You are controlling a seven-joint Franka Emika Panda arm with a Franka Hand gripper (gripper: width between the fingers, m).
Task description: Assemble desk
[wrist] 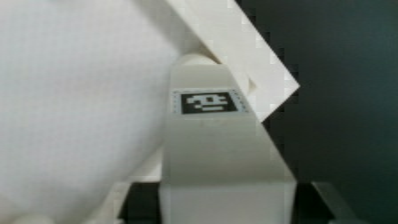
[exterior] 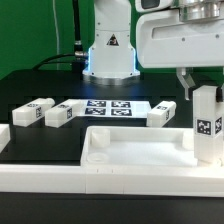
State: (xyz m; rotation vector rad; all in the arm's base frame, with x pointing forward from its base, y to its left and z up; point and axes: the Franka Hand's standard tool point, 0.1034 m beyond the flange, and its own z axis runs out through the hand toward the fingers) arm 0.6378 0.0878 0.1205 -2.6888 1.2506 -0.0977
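Observation:
The desk top (exterior: 140, 147), a white rimmed tray, lies at the front of the table. My gripper (exterior: 200, 84) is shut on a white leg (exterior: 206, 122) and holds it upright at the tray's corner on the exterior view's right. I cannot tell whether the leg's lower end touches the tray. In the wrist view the leg (wrist: 214, 140), with its tag facing the camera, sits between my dark fingers (wrist: 150, 200), its far end at the tray's rim (wrist: 235, 45). Three more legs lie at the back: two on the exterior view's left (exterior: 35, 112) (exterior: 62, 115), one right (exterior: 162, 112).
The marker board (exterior: 110, 107) lies flat between the loose legs, in front of the robot base (exterior: 108, 55). The long white border rail (exterior: 90, 183) runs along the table's front edge and up the exterior view's left side.

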